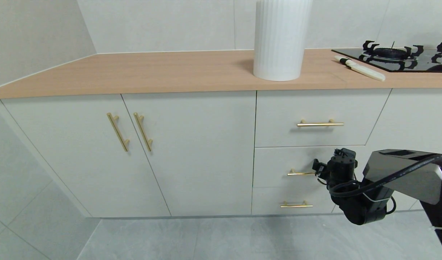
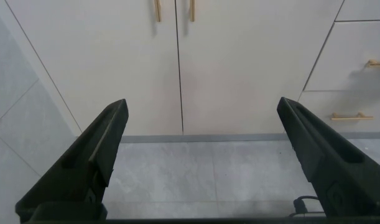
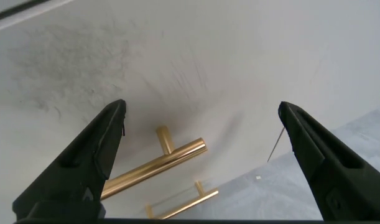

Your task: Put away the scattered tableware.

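Ribbed white cylinder (image 1: pixel 280 39), pale knife (image 1: pixel 361 69) on wooden counter (image 1: pixel 152 72); right jaws released at brass drawer handle (image 3: pixel 165 163); left jaws released.

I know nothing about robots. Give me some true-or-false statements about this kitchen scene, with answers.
1. The right gripper is open, facing a drawer handle. True.
2. The white knife lies on the floor. False: it lies on the counter beside the stove.
3. A tall white vase stands on the counter. True.
4. The left gripper holds a spoon. False: it is open and empty.
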You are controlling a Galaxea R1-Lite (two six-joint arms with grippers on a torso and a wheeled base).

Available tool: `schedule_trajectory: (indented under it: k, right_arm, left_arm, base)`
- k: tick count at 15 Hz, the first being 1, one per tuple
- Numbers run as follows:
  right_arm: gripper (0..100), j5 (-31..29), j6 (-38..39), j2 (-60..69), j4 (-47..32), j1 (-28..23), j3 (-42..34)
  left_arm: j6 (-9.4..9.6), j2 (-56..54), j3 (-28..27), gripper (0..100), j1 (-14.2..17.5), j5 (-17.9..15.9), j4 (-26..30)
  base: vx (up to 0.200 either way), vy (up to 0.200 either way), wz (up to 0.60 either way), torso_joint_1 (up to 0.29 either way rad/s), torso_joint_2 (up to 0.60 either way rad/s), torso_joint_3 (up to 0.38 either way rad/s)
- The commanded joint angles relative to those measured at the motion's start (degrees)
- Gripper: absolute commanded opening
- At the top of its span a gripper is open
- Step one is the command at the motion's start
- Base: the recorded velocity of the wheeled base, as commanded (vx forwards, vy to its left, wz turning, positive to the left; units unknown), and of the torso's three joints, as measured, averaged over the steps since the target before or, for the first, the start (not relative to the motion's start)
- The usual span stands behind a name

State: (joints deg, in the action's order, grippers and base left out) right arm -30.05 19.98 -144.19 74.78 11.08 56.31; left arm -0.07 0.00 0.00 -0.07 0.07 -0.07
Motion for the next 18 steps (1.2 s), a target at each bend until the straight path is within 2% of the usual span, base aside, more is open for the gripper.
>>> schedule_trajectory:
  k: [1,8,12,15,18]
  right_arm:
    - [100,-0.2,0.1,-0.8,0.5,-0.2,1.3]
    - [100,-0.5,0.0,-0.9,1.1,-0.4,1.5]
    - [100,-0.4,0.0,0.8,1.1,-0.4,-0.9]
    - [100,2.5,-0.2,5.1,1.1,0.0,-6.9]
    - [100,5.1,-1.8,16.9,0.6,0.5,-16.2]
  left_arm:
    - [-0.01,0.0,0.0,100,0.0,0.0,0.0]
    - [-0.01,0.0,0.0,100,0.0,0.0,0.0]
    - [-0.01,0.0,0.0,100,0.0,0.0,0.0]
    - [-0.01,0.0,0.0,100,0.0,0.0,0.0]
    - [-0.01,0.0,0.0,100,0.0,0.0,0.0]
  base:
    - [0.0,0.0,0.0,0.0,0.0,0.0]
    - [0.0,0.0,0.0,0.0,0.0,0.0]
    - [0.0,0.0,0.0,0.0,0.0,0.0]
    - [0.0,0.0,0.0,0.0,0.0,0.0]
    - [0.0,0.0,0.0,0.0,0.0,0.0]
